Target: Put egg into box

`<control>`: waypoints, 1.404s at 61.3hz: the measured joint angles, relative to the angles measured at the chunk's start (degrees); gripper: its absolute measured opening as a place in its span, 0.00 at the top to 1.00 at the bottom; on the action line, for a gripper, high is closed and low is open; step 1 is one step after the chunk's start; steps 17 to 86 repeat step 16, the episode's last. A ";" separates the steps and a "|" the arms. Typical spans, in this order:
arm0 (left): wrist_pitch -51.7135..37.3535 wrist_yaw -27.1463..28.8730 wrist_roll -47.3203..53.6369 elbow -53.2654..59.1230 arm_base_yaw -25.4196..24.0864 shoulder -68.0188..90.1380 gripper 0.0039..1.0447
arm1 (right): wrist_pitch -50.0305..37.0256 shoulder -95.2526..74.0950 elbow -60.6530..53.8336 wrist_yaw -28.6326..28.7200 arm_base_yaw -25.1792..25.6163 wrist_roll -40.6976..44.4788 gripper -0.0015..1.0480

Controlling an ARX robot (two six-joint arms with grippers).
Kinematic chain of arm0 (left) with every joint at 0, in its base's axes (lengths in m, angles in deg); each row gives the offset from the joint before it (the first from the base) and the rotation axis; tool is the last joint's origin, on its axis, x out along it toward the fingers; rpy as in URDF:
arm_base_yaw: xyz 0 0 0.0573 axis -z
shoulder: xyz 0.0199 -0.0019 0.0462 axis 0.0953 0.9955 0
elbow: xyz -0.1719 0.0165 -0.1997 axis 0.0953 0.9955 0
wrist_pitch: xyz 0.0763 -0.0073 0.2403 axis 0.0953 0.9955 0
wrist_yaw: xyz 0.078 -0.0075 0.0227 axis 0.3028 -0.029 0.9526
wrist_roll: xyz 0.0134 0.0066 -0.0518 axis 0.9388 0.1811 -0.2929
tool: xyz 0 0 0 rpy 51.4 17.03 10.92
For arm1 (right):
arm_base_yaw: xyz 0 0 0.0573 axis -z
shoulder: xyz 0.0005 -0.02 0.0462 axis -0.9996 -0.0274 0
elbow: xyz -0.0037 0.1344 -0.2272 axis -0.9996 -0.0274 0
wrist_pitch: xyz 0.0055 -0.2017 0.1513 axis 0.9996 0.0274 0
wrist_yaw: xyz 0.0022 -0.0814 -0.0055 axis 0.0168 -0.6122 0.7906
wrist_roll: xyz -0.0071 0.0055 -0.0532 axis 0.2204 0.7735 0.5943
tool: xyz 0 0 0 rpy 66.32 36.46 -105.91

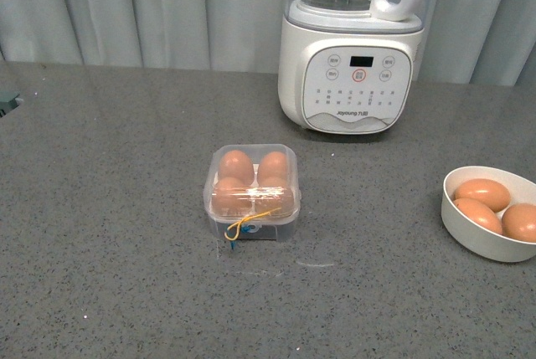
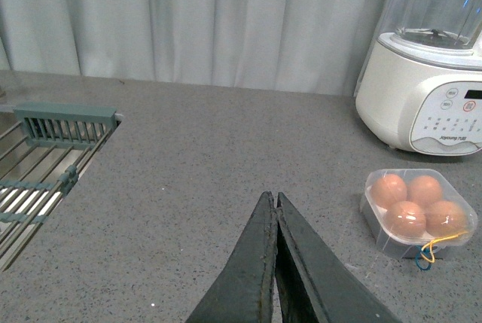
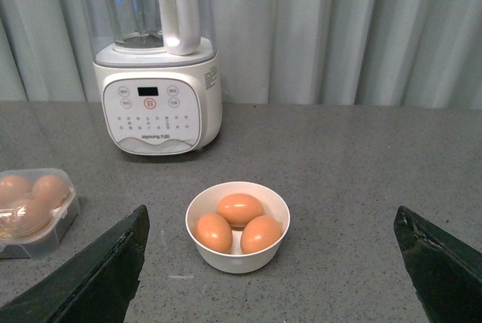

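Note:
The clear plastic box (image 1: 251, 194) sits mid-table with its lid shut over several orange-brown eggs and a yellow-and-blue cord at its front. It also shows in the left wrist view (image 2: 419, 211) and the right wrist view (image 3: 34, 211). Three more eggs (image 1: 492, 207) lie in a white bowl (image 1: 469, 232) at the right, also seen in the right wrist view (image 3: 239, 223). My left gripper (image 2: 275, 199) is shut and empty, above bare table left of the box. My right gripper (image 3: 271, 221) is open wide and empty, short of the bowl. Neither arm shows in the front view.
A white blender (image 1: 352, 41) stands at the back, behind the box. A metal rack with a green part (image 2: 64, 123) lies at the table's left end in the left wrist view. Grey curtains hang behind the table.

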 joint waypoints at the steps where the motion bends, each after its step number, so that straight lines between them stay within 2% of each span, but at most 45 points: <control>1: 0.33 0.00 -0.02 0.00 0.00 -0.33 0.96 | 0.00 0.00 0.00 -0.02 0.00 0.00 0.09; 12: 4.33 0.00 -0.02 0.00 0.00 -4.26 0.96 | 0.00 0.00 0.00 0.00 0.00 0.00 0.09; 16: 12.90 0.00 0.00 -0.02 0.00 -10.88 0.96 | 0.00 0.00 0.00 -0.02 0.00 -0.02 0.09; 86: 12.90 0.00 0.00 -0.02 0.00 -10.88 0.96 | 0.00 0.00 0.00 -0.02 0.00 -0.02 0.09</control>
